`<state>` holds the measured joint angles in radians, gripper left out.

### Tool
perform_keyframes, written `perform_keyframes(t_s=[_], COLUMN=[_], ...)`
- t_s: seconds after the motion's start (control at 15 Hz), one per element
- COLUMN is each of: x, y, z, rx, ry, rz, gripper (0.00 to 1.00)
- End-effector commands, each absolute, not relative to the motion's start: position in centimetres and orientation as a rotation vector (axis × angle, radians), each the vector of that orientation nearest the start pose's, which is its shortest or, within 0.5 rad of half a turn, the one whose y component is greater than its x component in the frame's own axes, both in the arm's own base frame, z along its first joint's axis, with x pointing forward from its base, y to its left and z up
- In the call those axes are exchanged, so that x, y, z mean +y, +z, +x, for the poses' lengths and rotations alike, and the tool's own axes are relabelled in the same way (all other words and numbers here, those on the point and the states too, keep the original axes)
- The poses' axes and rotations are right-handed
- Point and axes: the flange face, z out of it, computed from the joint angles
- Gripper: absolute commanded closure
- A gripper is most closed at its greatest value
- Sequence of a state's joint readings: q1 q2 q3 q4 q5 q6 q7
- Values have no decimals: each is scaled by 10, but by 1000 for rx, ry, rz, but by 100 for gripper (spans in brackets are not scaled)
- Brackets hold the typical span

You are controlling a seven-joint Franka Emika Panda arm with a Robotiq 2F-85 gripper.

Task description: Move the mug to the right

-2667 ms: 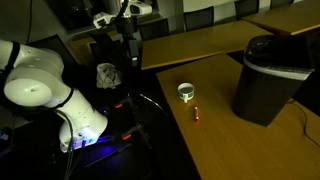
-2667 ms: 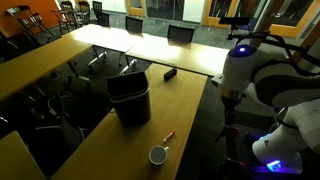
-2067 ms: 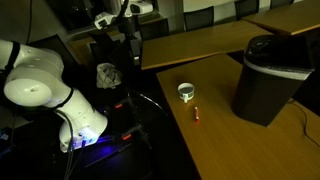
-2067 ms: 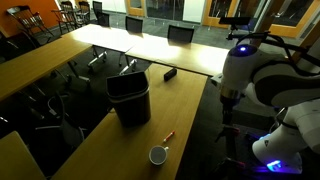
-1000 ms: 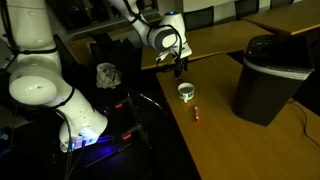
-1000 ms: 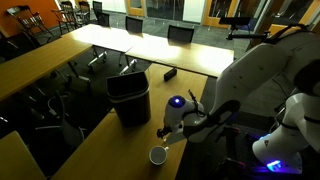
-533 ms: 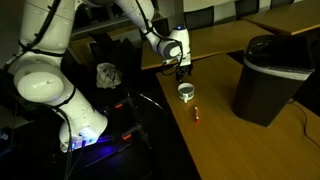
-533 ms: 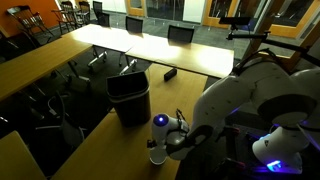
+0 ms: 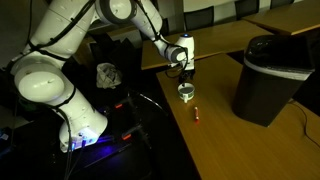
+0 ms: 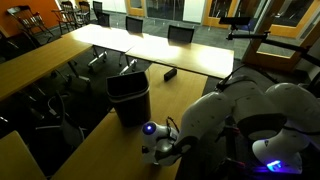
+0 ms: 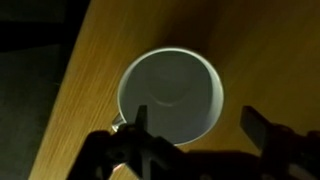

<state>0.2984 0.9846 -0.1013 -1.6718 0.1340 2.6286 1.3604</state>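
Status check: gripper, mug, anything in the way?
Gripper open, low over the mug. Mug upright on the table, not gripped. Small red object close beside it; black bin farther along.

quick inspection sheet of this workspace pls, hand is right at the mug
surface: wooden table, bare apart from the items below
job's things: white mug upright near the table edge, not yet gripped
clutter: small red object lying beside the mug; black bin farther along the same table
grippers: hand open directly over the mug, fingers spread; contact cannot be told
cables: dark cables loop below the table edge near the robot's base
surroundings: dim room; more tables with chairs behind; small black item towards the far end of the mug's table
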Motion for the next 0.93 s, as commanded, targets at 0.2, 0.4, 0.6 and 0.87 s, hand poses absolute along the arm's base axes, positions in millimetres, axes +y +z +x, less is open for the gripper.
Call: perform_keyframes(t_s=[0.2, 0.4, 0.6, 0.87], x=[138, 140, 141, 143], y=[0, -11, -19, -25], z=[657, 662, 666, 670], rx=[1865, 1863, 1861, 1843], ry=[39, 66, 62, 56], rz=[-2624, -2652, -2670, -2680], gripper=[0, 27, 47, 77])
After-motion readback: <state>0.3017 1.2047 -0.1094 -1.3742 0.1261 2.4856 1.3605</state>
